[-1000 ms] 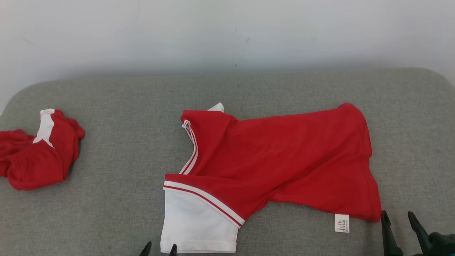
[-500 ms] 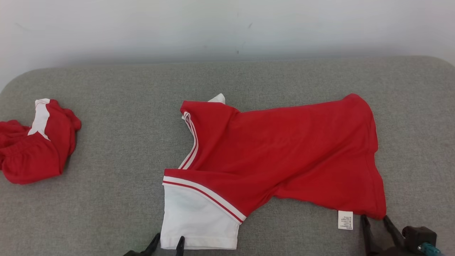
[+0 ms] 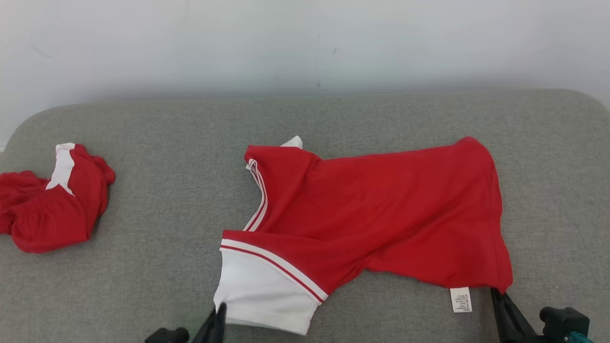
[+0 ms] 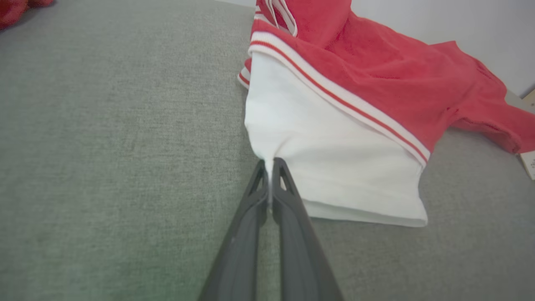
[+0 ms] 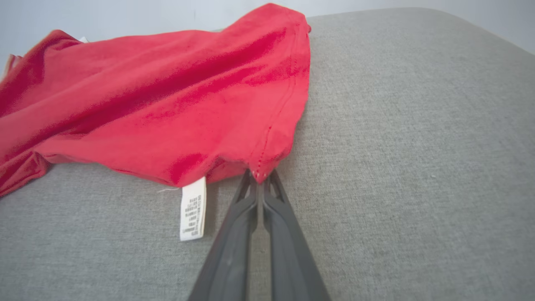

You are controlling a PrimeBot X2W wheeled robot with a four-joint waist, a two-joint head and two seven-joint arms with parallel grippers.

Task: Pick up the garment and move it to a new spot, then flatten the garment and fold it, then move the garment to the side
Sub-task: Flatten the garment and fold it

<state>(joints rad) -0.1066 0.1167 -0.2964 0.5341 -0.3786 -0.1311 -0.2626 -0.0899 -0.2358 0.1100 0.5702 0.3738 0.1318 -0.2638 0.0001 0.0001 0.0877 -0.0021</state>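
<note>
Red garment (image 3: pixel 381 209) lies spread, left end effector (image 4: pixel 270 168) pinching sleeve (right end effector (image 5: pixel 260 177) pinching hem).

Open grey cushion (image 3: pixel 167 200) separates the garment (image 3: pixel 381 209) from a crumpled red cloth (image 3: pixel 52 205).

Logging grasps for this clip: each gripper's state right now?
Left gripper: closed on the garment, white sleeve corner.
Right gripper: closed on the garment, red hem corner.

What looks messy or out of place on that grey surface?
The red shirt lies slanted and wrinkled, not flat, its white care label poking out at the lower edge. A second red garment sits crumpled at the far left. The left gripper pinches the white sleeve at a corner, the right gripper the shirt's red corner.
</note>
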